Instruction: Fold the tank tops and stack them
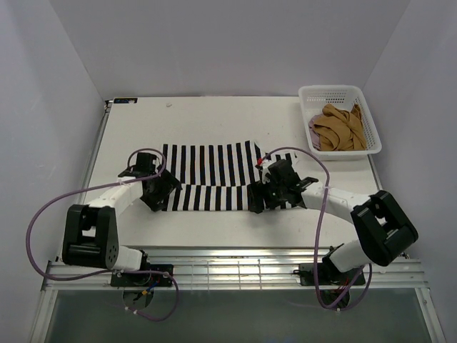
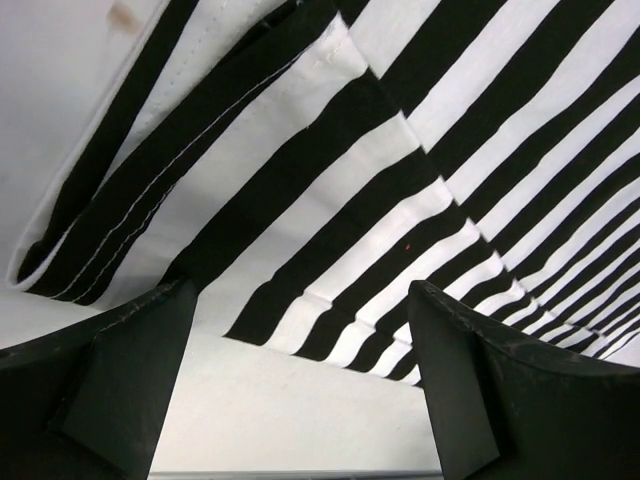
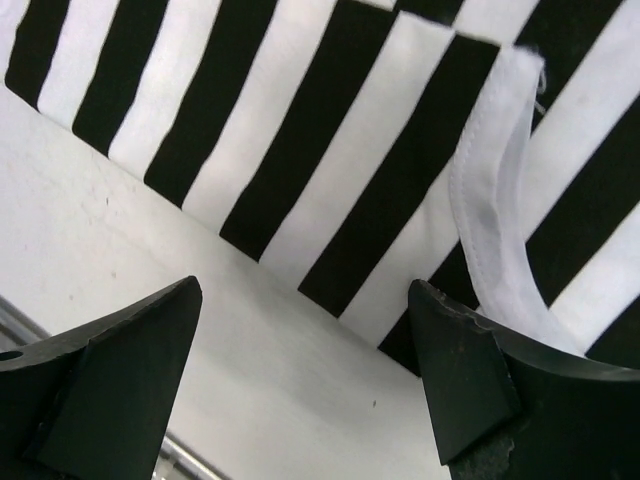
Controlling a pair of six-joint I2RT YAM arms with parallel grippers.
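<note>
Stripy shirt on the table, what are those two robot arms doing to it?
They are folding tank tops. The striped tank top lies spread on the table, with the left gripper and right gripper open at its near edge, one at each end, gripping nothing. The tan top and pink top wait in the white basket.

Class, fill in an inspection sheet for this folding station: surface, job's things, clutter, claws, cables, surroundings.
Surface: white table.
Job's things: striped tank top spread at centre, one layer folded over; tan top and pink top heaped in the white basket, far right corner.
Clutter: nothing seen.
Claws: left claw and right claw open at the striped top's near edge, holding nothing.
Cables: purple cables loop from each arm.
Surroundings: plain white walls.
</note>
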